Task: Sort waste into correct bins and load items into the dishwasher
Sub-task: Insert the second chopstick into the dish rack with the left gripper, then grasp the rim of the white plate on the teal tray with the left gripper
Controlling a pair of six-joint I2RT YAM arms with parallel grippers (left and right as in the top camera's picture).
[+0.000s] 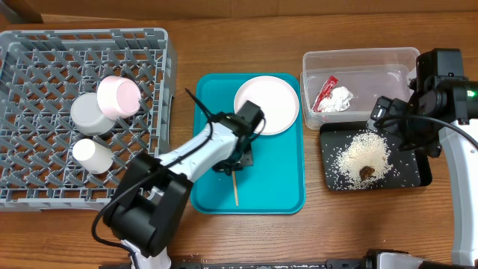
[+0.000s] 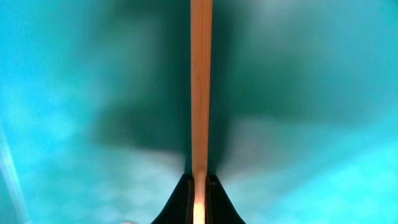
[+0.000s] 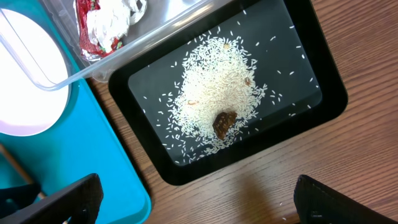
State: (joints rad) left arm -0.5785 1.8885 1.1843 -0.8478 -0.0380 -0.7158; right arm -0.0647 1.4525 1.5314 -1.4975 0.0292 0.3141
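My left gripper (image 1: 237,161) is down on the teal serving tray and shut on a thin wooden chopstick (image 2: 200,93), whose end sticks out toward the front (image 1: 234,190); I cannot tell if it is one stick or the pair. The pale plate (image 1: 267,104) lies on that tray's far right. The clear tub (image 1: 358,56) holds the red wrapper (image 1: 326,91) and the white tissue (image 1: 340,99). The black tray (image 1: 422,175) holds rice (image 3: 211,81) and the brown lump (image 3: 224,121). My right gripper (image 3: 199,205) is open and empty above the black tray's edge.
The grey dish rack (image 1: 45,33) at the left holds the small pinkish dish (image 1: 118,96), the steel bowl (image 1: 93,113) and the white cup (image 1: 92,155). The teal tray (image 1: 276,179) lies between the rack and the bins. A few rice grains lie on the wooden table.
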